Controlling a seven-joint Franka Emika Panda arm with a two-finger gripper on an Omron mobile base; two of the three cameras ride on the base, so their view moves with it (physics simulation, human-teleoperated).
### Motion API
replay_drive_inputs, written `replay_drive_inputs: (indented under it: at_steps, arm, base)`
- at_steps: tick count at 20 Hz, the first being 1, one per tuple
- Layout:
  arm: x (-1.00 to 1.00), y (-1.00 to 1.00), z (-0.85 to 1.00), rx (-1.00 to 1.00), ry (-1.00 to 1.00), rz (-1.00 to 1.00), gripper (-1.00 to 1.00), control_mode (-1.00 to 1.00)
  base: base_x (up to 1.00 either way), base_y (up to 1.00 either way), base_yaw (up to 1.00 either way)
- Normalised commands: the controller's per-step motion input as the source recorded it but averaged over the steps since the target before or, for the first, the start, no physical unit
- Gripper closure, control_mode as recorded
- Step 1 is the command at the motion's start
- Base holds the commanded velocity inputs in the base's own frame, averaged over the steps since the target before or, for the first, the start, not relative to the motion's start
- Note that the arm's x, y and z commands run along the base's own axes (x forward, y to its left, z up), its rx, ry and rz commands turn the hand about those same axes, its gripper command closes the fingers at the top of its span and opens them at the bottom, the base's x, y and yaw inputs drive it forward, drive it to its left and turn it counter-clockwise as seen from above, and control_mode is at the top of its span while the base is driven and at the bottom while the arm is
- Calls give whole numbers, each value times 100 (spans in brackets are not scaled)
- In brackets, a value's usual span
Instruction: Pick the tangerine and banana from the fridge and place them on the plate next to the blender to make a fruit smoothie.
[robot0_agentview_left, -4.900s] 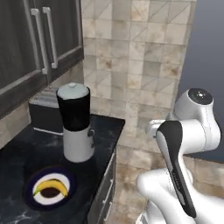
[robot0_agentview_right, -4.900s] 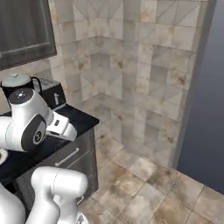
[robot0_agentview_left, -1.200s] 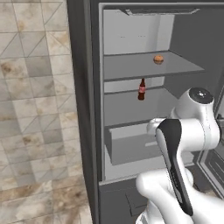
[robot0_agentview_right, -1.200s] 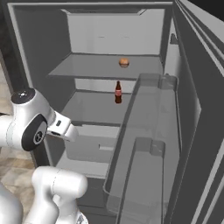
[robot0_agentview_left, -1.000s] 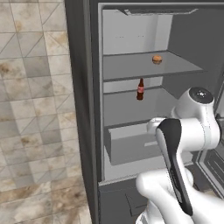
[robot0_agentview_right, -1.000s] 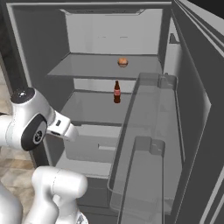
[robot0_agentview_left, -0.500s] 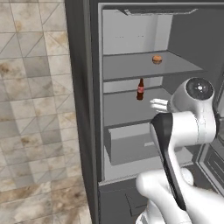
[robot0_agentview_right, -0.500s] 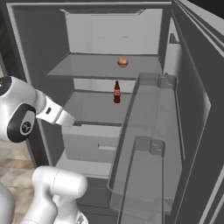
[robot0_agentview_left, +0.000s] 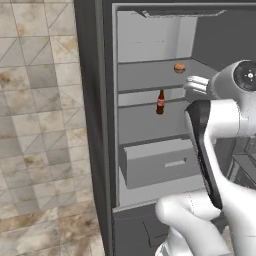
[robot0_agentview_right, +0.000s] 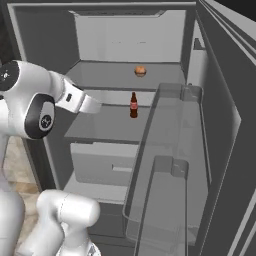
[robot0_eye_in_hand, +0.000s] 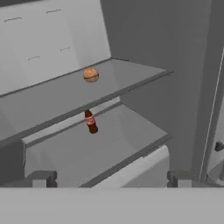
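While open, pincer below tangerine

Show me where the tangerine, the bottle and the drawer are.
tangerine (robot0_eye_in_hand: 90, 75), hand view, middle of the fruit.
bottle (robot0_agentview_right: 133, 107), right base view, its red label.
drawer (robot0_agentview_left: 157, 162), left base view, middle of its front panel.

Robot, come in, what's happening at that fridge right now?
Gripper open, empty, aimed into the fridge. Tangerine on upper shelf, untouched. Bottle one shelf below, clear of the path.
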Motion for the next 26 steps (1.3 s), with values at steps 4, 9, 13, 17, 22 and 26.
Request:
replay_drive_inputs:
  at_steps: [4,9,13,17,22,26]
  arm:
    - [93,-53,56,0,3,0,-100,-100]
    - [90,-19,18,-4,3,-1,-100,-100]
    - [74,-3,-11,-1,11,0,-100,-100]
    - [93,-14,-32,-3,12,0,-100,-100]
    - [95,-38,-14,0,14,11,-100,-100]
    - [82,-36,-42,0,10,8,-100,-100]
  base:
    - [0,0,0]
    - [0,0,0]
    - [0,0,0]
    - [0,0,0]
    - [0,0,0]
    - [0,0,0]
